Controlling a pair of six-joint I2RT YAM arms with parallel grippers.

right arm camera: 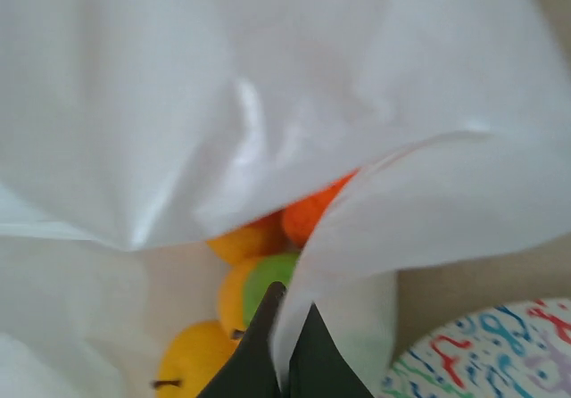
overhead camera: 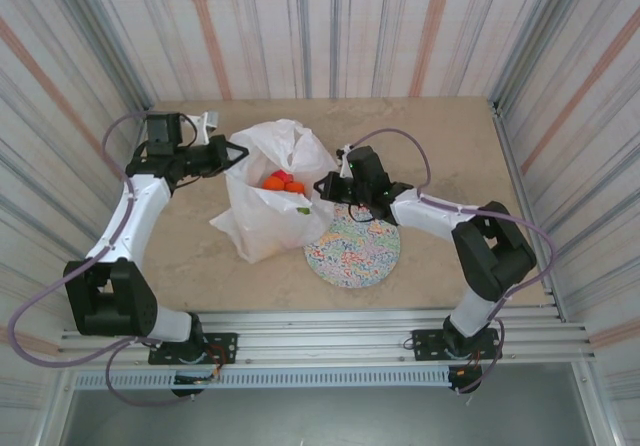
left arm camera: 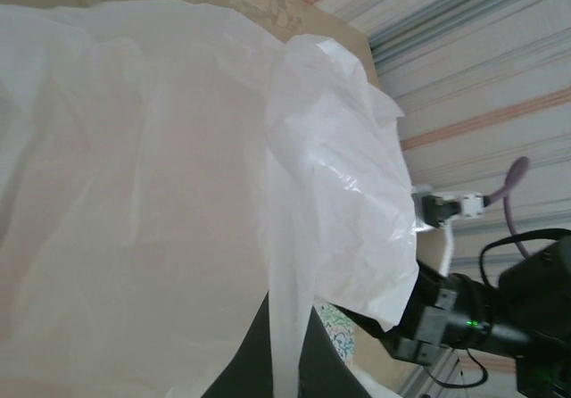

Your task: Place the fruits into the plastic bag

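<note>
"Top external view: what sort of room is this?"

"A small booth. Walls [overhead camera: 330, 26] of pale sheeting, striped in grey, white and rust red, close it in at the back and on both sides. A beige, stone-patterned desk [overhead camera: 440, 136] fills the space between them. A silver metal rail [overhead camera: 330, 326] runs along its near edge, and the arms [overhead camera: 470, 256], black and white, are bolted to it."

"What sits on the desk?"

"A white, crinkled plastic bag [overhead camera: 262, 216] stands near the middle with its mouth open upward. Fruits [overhead camera: 283, 183], orange and red, show inside it. A round plate [overhead camera: 352, 251], speckled in many colours, lies flat just beside the bag on its right."

"And the tools?"

"The left tool [overhead camera: 232, 156] is at the bag's left rim and the right tool [overhead camera: 322, 188] is at its right rim. In the left wrist view, the left tool's fingers [left arm camera: 308, 362] are pressed together on a strip of the thin film, and the rest of the bag spreads wide ahead. In the right wrist view, that tool's fingers [right arm camera: 312, 362] are pinched shut on a fold of the bag's edge."

"Do the fruits show closer up?"

"Yes, in the right wrist view. Under the lifted film lie an orange fruit [right arm camera: 312, 215], a green fruit [right arm camera: 268, 282] and a yellow fruit [right arm camera: 192, 358], all inside the bag. A patch of beige desk and the plate's patterned edge show at the lower right."
</note>
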